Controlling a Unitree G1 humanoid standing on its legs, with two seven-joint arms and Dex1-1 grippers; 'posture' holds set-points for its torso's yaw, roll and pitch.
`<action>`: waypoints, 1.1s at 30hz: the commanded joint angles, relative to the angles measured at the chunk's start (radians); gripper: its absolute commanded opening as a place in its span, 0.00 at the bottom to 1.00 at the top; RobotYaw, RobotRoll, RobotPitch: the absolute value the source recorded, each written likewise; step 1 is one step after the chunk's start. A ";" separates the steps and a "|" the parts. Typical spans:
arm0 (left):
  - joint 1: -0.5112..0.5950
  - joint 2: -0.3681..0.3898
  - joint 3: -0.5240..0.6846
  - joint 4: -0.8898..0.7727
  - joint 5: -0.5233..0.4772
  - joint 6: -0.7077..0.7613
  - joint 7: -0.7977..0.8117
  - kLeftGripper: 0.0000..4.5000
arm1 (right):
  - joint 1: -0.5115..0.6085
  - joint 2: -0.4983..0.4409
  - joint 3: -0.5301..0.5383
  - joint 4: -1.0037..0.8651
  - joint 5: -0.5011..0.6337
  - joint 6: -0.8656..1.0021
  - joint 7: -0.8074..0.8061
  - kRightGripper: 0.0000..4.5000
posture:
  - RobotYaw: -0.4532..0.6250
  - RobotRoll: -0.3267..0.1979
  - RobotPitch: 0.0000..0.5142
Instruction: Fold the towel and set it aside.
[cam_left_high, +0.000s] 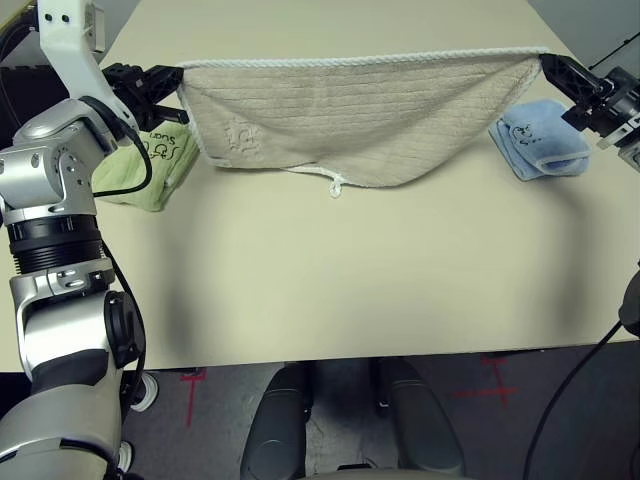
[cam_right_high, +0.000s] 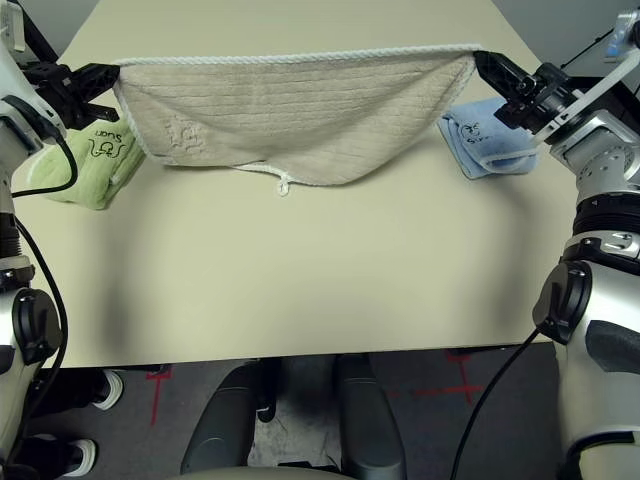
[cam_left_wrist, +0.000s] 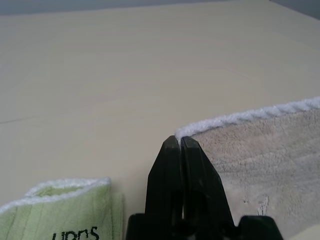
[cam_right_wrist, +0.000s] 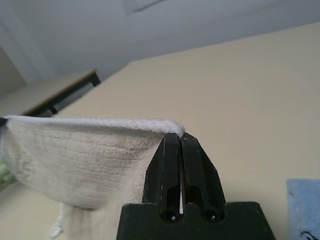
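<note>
I see the left gripper (cam_left_high: 172, 80) and right gripper (cam_left_high: 548, 66) each clamped on a top corner of the towel (cam_left_high: 350, 115), stretched above the desk.

Two folded towels on a cream table, red marks on the floor

A light green towel (cam_left_high: 150, 165) lies folded near the table's (cam_left_high: 330, 290) left edge, with dark embroidered lettering on its upper face. A light blue towel (cam_left_high: 543, 137) lies folded near the right edge, showing a small dark embroidered figure and a rolled, white-trimmed fold toward the front. The two sit well apart, on opposite sides. Below the table's near edge, red tape crosses (cam_left_high: 490, 385) mark the grey floor (cam_left_high: 220, 400).
</note>
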 joint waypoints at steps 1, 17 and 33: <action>-0.027 0.003 0.014 0.110 0.058 -0.120 0.118 0.01 | -0.051 0.035 0.019 0.101 -0.078 -0.161 -0.144 0.00 | 0.41 0.62 0.66; -0.392 -0.025 0.071 0.707 0.036 -0.844 0.220 0.01 | -0.342 0.104 -0.029 0.340 -0.173 -0.678 -0.419 0.00 | 0.44 0.62 0.68; 0.156 0.204 -0.139 0.037 0.007 -0.252 -0.464 0.01 | -0.089 -0.028 0.151 0.281 -0.288 -0.438 0.228 0.00 | 0.45 0.62 0.66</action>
